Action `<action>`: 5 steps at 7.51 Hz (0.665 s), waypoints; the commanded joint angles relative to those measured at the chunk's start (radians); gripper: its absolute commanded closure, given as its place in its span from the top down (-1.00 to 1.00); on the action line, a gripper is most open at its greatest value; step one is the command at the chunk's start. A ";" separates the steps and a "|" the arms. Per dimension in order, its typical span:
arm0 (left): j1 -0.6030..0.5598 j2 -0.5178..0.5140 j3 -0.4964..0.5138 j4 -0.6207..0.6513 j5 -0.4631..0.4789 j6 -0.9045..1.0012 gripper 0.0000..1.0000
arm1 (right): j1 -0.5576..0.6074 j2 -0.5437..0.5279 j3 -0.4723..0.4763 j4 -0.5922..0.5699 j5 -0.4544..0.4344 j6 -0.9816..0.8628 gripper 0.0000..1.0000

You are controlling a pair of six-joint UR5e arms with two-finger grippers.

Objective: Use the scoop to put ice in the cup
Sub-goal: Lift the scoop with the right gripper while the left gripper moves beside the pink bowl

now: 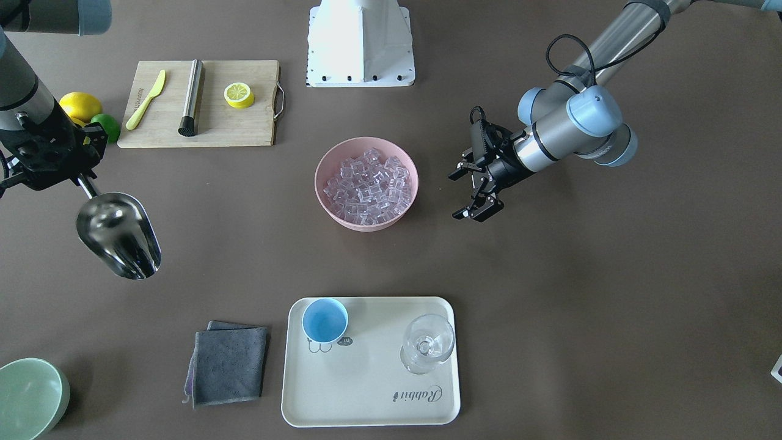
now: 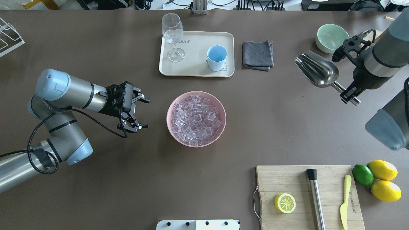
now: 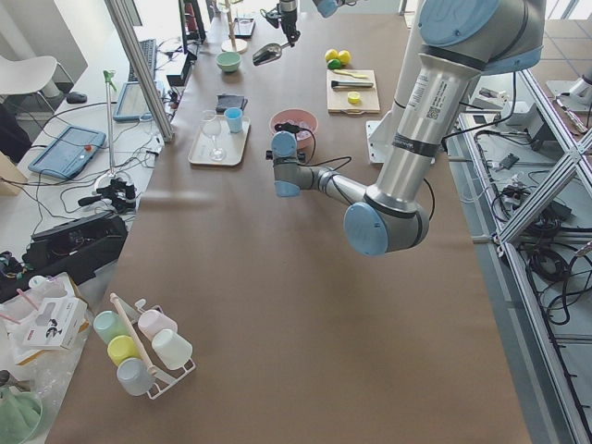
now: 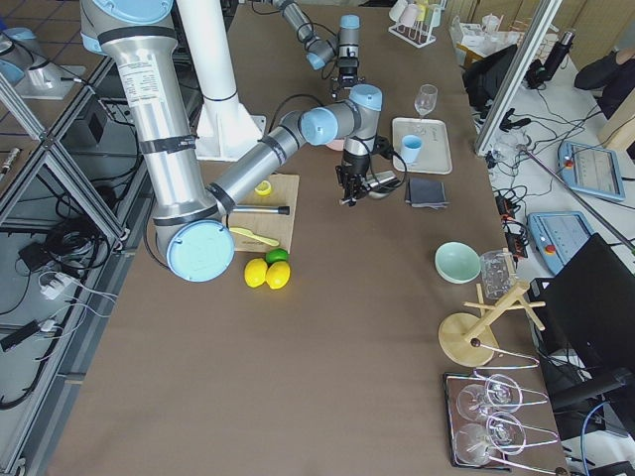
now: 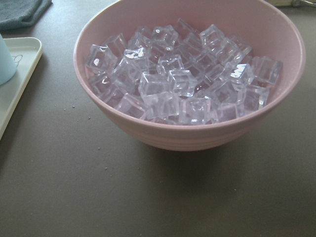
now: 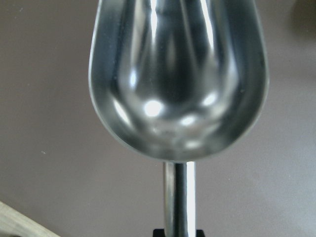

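The ice (image 1: 366, 183) fills a pink bowl (image 1: 319, 177) at mid-table; it shows close up in the left wrist view, ice (image 5: 182, 79) heaped in the bowl (image 5: 197, 138). My left gripper (image 2: 145, 113) hangs open beside the bowl (image 2: 169, 111), apart from it and holding nothing. Off to the robot's right, my right gripper (image 2: 350, 94) is shut on the rod handle of the scoop (image 2: 318, 70), lifted above the table. The scoop's trough (image 6: 177, 74) is empty. On the cream tray (image 2: 198, 68) stands the light-blue cup (image 2: 217, 57), upright and empty.
A stemmed glass (image 2: 173, 35) shares the tray. A grey cloth (image 2: 258, 54) and a pale green bowl (image 2: 331, 37) lie beyond the scoop. Near the robot's right sit a cutting board (image 2: 287, 179) with a lemon half, steel cylinder and yellow knife, plus lemons (image 2: 382, 170) and a lime.
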 commanded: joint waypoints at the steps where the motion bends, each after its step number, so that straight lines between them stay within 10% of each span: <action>1: 0.027 -0.028 -0.001 0.028 -0.002 -0.005 0.97 | -0.002 0.139 0.059 -0.306 -0.050 -0.229 -1.00; 5: 0.035 -0.046 0.003 0.036 0.004 -0.008 0.97 | -0.087 0.302 0.085 -0.542 -0.201 -0.313 -1.00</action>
